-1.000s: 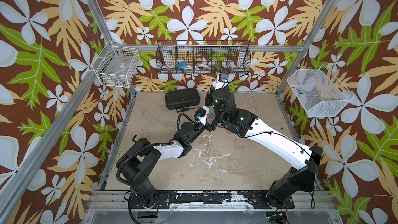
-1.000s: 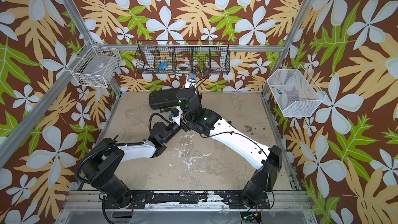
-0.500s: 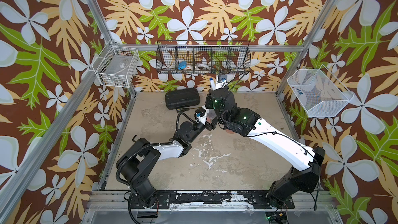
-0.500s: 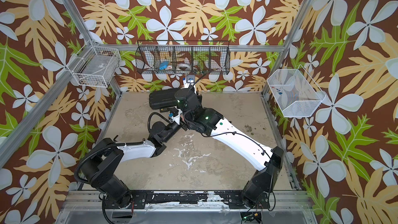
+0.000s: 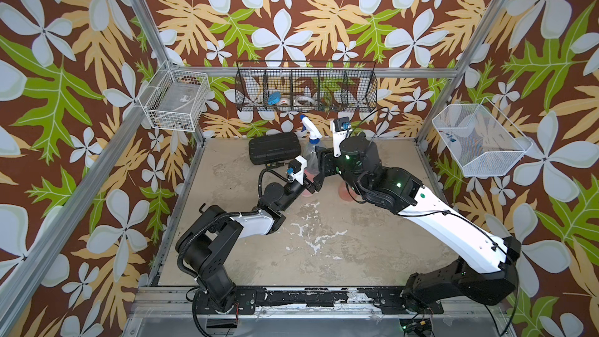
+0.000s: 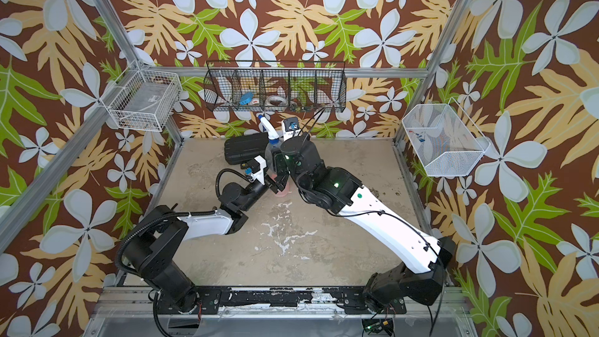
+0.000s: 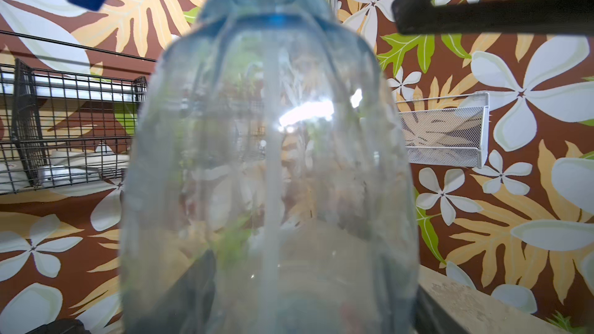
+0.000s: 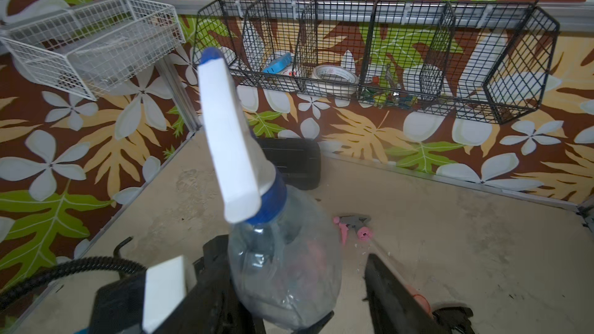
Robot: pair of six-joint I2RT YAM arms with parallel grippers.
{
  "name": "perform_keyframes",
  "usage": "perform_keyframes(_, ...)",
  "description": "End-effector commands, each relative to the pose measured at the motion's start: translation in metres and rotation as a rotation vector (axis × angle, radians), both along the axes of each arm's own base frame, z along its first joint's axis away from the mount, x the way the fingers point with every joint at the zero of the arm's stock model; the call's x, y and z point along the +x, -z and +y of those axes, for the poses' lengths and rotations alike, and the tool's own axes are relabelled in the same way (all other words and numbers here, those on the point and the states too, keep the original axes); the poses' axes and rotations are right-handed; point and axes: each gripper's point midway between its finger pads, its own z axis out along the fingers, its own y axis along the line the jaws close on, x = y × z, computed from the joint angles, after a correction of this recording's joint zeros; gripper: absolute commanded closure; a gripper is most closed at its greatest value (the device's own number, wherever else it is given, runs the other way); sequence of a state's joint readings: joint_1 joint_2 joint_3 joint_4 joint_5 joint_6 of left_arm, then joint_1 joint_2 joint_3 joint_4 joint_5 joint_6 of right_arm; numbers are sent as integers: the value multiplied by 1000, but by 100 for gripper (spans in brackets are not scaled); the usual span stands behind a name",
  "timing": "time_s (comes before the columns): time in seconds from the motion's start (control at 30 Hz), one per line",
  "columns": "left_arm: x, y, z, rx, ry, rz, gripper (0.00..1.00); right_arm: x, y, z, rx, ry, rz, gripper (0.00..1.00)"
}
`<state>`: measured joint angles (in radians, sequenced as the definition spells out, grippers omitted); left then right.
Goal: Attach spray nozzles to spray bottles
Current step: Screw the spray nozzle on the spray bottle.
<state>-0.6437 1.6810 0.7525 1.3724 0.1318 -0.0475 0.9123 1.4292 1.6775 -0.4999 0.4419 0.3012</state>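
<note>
1. Left gripper [image 5: 314, 183] is clamped on the lower body of the clear bluish bottle [image 8: 286, 271], mid-table [image 5: 324, 248], toward the back edge.
2. White-and-blue nozzle [image 8: 228, 142] sits on the bottle neck, with its blue collar down over it.
3. Right gripper [image 5: 324, 165] is just beside the bottle, jaws apart. One of its fingers [image 8: 389, 287] is clear of the plastic.
4. Grey-and-pink nozzle [image 8: 352, 224] lies loose on the table beyond the bottle.
5. Black case [image 5: 274, 148] sits at the back edge, near the bottle.

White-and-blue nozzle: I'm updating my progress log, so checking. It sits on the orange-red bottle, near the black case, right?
No: the white-and-blue nozzle sits on the clear bluish bottle, not an orange-red one, as the right wrist view shows. It is near the black case.
</note>
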Motion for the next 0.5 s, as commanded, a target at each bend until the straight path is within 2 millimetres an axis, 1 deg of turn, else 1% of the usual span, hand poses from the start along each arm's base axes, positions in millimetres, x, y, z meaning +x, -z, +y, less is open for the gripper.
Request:
perform_keyframes(0.0,-9,-10,-4,-14,78,-43,47,-17,-18,6,-8,-141,-52,31)
perform_keyframes(0.07,-10,-6,-6,4,97,-39,47,-16,-26,-1,6,-172,-60,30)
perform_keyframes(0.2,-11,1,-9,31,115,-23,46,-9,-36,-6,110,-330,-83,30)
perform_keyframes(0.3,-11,4,-10,40,125,-13,46,-12,-47,1,189,-442,-99,30)
perform_keyframes(0.47,-10,9,-11,51,128,2,46,-11,-52,12,216,-484,-96,31)
